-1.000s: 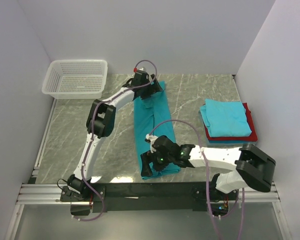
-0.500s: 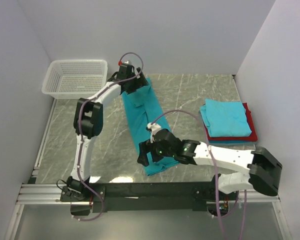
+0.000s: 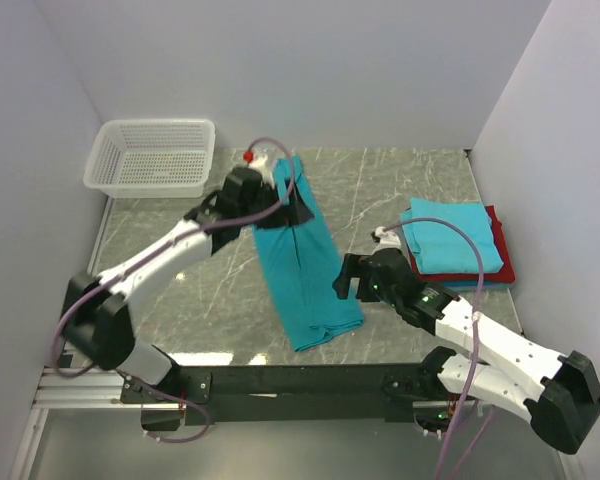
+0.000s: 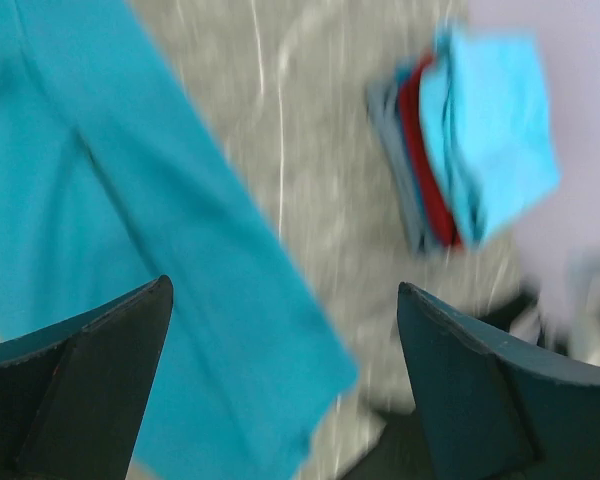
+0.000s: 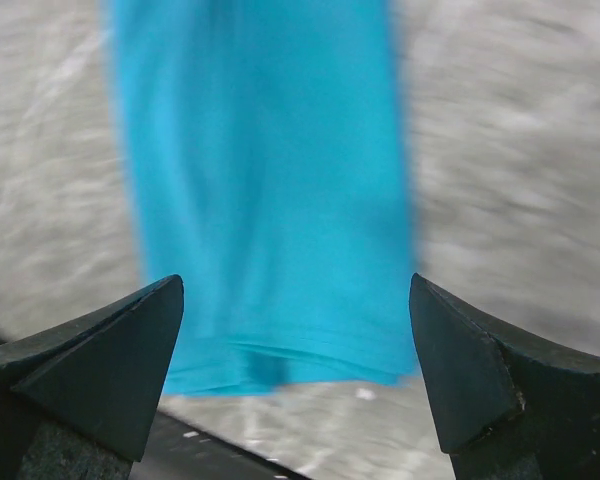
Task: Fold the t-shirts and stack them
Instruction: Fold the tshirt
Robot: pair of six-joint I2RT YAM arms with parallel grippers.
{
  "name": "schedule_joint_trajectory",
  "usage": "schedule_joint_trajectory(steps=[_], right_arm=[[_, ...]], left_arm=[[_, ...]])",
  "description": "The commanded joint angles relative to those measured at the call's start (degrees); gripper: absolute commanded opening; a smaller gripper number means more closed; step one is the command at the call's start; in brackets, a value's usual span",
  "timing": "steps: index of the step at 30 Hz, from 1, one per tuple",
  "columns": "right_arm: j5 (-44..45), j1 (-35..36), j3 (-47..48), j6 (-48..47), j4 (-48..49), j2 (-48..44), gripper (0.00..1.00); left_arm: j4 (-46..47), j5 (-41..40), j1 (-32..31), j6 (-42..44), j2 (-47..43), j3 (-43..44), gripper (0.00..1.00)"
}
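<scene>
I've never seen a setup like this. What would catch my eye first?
A long bright teal cloth t-shirt, folded into a narrow strip, lies down the middle of the grey marbled table. At the right edge sits a neat stack of folded shirts, light blue on top, red and blue beneath; a white plastic mesh basket stands in the far left corner.

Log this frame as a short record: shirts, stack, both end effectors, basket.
shirt in work: teal t-shirt, folded into a long strip, flat on the table
stack: light blue on top, red and blue beneath, table's right side
left end effector: open, over the strip's far end
right end effector: open, beside the strip's near half, holding nothing
basket: white mesh, far left corner
</scene>
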Motion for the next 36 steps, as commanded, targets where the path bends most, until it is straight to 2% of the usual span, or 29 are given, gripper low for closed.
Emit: schedule_joint_trajectory(steps=[1,7,13,14,16,17,20,29,36], right_arm=[[3.0,-3.2,-1.7,0.5,-3.9,-3.2,1.00],[0.9,-5.8,-4.5,1.9,-6.1,-5.5,1.00],[-1.7,-6.5,-5.7,3.1,-6.9,-5.1,1.00],[-2.0,-6.6,-5.8,3.2,-6.9,-4.7,0.99],[-2.5,-6.6,-6.2,4.1,-6.8,-4.4,0.98],[-2.8,-6.7,-6.4,4.3,-6.6,-3.9,0.98],[-4.5,-6.8,-7.2,5.3,-6.0,-3.2,0.97],[-5.9,-7.1,-9.1,6.9,-4.4,-1.6,0.94],[-7.2,-7.1,-11.3,7.4,-2.4,-0.7,0.88]], left_arm=[[-0.6,-2.5,-5.1,-2.0,-8.3,-11.5,0.99],[-4.1,-5.1,-15.0,-12.2,-18.5,-28.4,0.99],[1.2,-2.8,-23.6,-21.8,-20.3,-39.2,0.98],[2.0,-2.4,-24.2,-22.0,-19.8,-39.7,0.92],[2.8,-3.3,-25.2,-23.3,-18.8,-40.4,0.89],[3.2,-3.4,-25.3,-23.8,-18.5,-40.6,0.83],[4.8,-1.7,-26.4,-24.6,-16.6,-40.7,0.72],[1.2,-2.3,-28.8,-25.9,-11.3,-38.4,0.59],[2.5,-3.2,-29.3,-27.6,-9.0,-39.0,0.50]])
